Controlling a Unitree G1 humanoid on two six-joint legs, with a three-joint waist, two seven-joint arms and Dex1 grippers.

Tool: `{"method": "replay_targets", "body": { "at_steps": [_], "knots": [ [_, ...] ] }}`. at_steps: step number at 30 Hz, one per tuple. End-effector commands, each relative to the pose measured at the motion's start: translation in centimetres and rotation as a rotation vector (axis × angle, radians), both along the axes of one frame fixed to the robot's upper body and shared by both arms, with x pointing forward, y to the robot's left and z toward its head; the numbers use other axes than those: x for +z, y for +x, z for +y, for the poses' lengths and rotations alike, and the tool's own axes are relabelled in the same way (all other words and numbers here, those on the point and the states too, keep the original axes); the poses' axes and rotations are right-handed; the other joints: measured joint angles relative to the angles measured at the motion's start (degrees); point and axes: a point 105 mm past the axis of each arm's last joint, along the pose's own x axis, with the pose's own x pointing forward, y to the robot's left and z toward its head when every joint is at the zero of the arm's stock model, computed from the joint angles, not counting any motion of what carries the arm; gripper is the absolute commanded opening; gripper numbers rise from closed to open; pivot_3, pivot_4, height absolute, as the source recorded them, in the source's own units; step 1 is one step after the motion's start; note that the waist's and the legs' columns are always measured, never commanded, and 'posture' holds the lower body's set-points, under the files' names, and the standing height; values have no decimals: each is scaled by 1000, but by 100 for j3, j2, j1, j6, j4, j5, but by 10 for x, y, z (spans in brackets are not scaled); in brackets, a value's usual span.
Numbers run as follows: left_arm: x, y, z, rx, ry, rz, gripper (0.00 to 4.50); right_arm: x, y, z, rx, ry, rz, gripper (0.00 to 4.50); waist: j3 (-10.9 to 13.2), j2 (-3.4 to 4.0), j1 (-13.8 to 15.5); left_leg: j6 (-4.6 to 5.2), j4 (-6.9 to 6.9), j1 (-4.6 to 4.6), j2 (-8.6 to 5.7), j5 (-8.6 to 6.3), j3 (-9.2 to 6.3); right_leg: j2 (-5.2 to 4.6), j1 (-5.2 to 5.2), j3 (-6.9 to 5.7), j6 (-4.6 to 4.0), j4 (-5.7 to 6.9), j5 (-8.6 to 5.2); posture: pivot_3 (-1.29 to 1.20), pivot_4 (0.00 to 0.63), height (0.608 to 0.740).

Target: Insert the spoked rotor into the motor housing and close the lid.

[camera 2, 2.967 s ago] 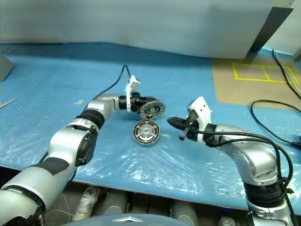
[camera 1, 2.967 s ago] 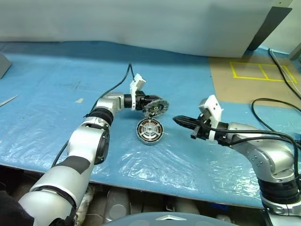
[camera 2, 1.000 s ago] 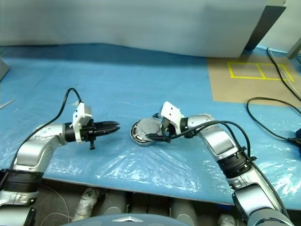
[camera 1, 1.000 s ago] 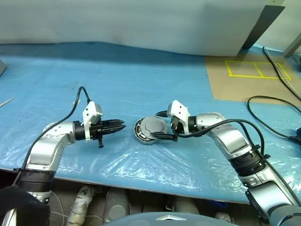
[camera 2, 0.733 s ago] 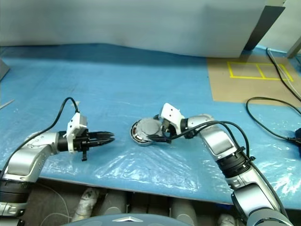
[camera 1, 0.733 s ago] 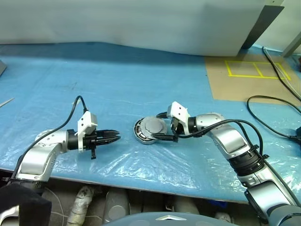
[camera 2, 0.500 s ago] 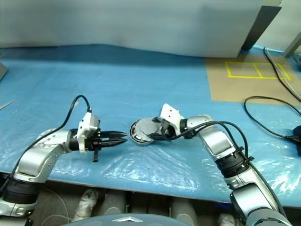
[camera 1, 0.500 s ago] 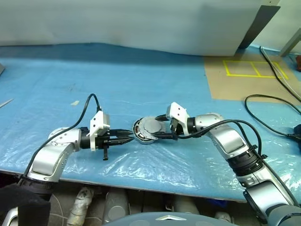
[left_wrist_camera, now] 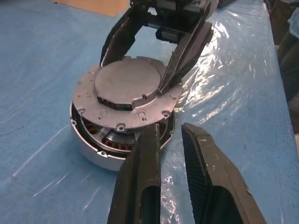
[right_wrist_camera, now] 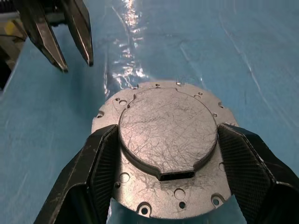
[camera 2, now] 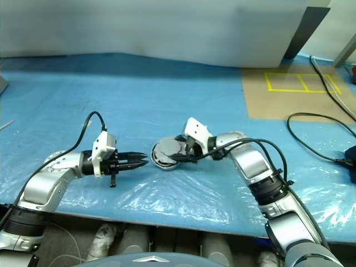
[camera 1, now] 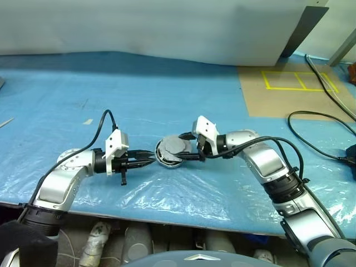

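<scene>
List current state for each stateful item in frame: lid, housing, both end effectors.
lid: smooth grey face up, sitting tilted on the housing, not seated flush.
motor housing: upright on the blue sheet, copper windings showing in the gap under the lid.
right end effector: fingers on either side of the lid's raised centre, at its edge.
left end effector: closed, holding nothing, tips just short of the housing.

Left claw [camera 1: 149, 162] closed, right claw [right_wrist_camera: 166, 140] clamped wide, facing each other
</scene>
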Motion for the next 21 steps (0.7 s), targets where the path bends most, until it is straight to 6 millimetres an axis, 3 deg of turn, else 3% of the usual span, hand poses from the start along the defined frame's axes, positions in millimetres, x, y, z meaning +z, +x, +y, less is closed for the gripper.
{"method": "replay_targets", "body": {
  "at_steps": [1, 8, 21],
  "knots": [
    [8, 3, 4, 18, -3, -41, 773, 23, 2, 7, 19, -1, -84, 2969, 0, 0, 3, 0, 0, 0, 0, 0, 0, 0, 0, 0, 0, 0, 0, 0, 150, 740],
    [7, 2, 2, 27, -12, -41, 773, -2, 10, 12, -15, -49, -36, 2969, 0, 0, 6, -1, -4, -2, 1, 0, 0, 1, -2, -1, 0, -1, 0, 0, 150, 740],
    [8, 5, 6, 47, -9, -38, 773, -14, 16, 30, -34, -63, 4, 2969, -1, -1, -6, -1, 0, -1, 1, 0, 0, 1, -1, -1, 0, 2, 0, 0, 150, 740]
  ]
}}
